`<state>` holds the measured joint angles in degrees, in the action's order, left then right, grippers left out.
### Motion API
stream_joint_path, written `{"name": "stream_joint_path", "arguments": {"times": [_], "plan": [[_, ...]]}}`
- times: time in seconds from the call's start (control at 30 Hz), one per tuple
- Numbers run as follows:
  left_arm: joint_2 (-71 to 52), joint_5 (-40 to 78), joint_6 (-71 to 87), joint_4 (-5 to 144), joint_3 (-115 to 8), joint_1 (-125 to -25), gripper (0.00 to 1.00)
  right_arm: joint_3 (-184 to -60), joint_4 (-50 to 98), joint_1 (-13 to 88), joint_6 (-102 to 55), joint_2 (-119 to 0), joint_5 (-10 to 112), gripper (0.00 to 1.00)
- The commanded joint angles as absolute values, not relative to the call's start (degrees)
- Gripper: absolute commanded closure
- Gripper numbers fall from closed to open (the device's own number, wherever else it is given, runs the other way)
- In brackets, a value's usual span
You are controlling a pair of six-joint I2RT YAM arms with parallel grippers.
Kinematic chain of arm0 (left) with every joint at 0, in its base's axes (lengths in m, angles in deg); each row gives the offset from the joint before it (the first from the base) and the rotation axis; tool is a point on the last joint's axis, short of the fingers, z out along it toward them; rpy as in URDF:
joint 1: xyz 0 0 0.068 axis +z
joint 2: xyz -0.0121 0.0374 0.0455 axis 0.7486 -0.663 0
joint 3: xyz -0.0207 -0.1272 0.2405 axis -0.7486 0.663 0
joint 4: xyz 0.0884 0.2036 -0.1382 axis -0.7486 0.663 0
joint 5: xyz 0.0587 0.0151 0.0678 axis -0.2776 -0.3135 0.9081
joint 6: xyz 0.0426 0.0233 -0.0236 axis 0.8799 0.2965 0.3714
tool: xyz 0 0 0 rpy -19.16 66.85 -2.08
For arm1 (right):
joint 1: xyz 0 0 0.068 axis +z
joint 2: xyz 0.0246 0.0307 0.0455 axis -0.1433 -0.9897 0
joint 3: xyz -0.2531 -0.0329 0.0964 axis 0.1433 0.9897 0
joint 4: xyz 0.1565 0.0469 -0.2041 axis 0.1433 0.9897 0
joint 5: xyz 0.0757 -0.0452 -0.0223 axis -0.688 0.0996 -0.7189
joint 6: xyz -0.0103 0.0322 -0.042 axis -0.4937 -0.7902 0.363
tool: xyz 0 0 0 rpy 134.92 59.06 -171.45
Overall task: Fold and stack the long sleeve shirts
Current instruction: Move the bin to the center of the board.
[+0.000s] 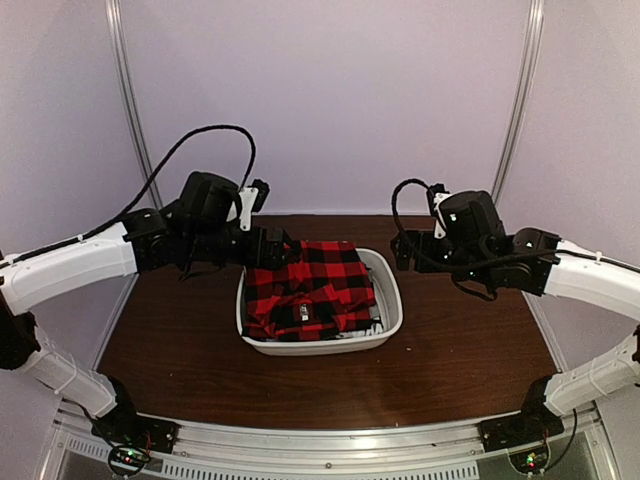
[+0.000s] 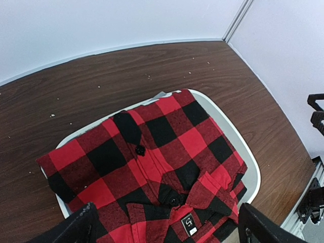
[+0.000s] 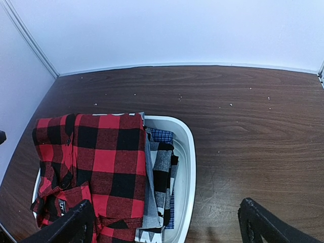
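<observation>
On the brown worktop (image 1: 470,340) a white tub (image 1: 392,300) holds the red-and-black flannel shirt (image 1: 310,285) atop other garments (image 3: 159,177), so unloading looks not yet begun, and the left gripper (image 2: 169,225) and right gripper (image 3: 167,215), both hovering with jaws wide apart, must next descend and pinch it.

Worktop (image 1: 460,350): dark brown wood grain, rectangular, with pale walls meeting it at the back and on both sides. One item rests directly on it: a white plastic basin (image 1: 320,347) with rounded corners. It sits about mid-width and somewhat toward the rear, long side running left to right, apart from every wall. Small pale specks (image 3: 231,105) are scattered over the far part of the surface, mostly near the back wall
</observation>
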<state>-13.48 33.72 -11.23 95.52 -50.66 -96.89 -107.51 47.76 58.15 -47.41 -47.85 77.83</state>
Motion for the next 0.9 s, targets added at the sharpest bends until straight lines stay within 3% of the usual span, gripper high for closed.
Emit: {"name": "stream_joint_path", "arguments": {"times": [0.0, 0.87], "plan": [[-14.55, 28.91, -10.4, 91.51, -50.09, -96.99, 0.03, -106.4, 49.24, 58.51, -48.55, -48.29, 78.28, 0.0], [-28.46, 19.33, -15.36, 84.86, -53.6, -104.77, 0.02, -102.25, 50.06, 58.4, -49.81, -43.57, 82.08, 0.0]]}}
